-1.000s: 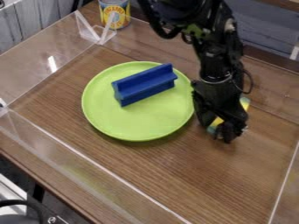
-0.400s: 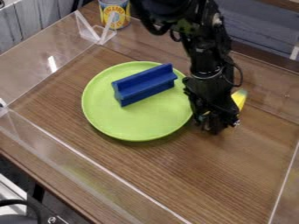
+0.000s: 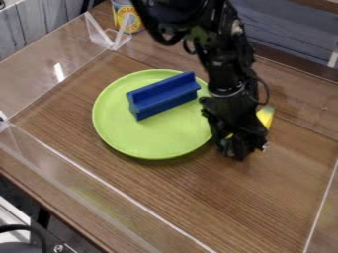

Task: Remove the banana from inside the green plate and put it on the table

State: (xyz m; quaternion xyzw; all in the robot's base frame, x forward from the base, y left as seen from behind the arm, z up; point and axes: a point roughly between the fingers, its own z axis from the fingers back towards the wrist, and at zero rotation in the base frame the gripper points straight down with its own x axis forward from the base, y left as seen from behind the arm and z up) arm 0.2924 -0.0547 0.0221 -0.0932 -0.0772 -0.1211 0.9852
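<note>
The banana (image 3: 266,117) is outside the green plate (image 3: 129,135), just past its right rim and low over the table (image 3: 158,203). Only its yellow end shows, sticking out to the right from behind the black fingers. My gripper (image 3: 235,145) points almost straight down at the plate's right edge. Its jaws are drawn in on the banana's hidden part. The fingertips sit close to the wood.
A blue rectangular block (image 3: 164,93) lies on the plate's upper half. A yellow can (image 3: 126,14) stands beyond the back wall. Clear acrylic walls (image 3: 40,148) border the tabletop on the left and front.
The jaws have stayed drawn in around the banana. Gripper and banana have shifted slightly left toward the plate's rim.
</note>
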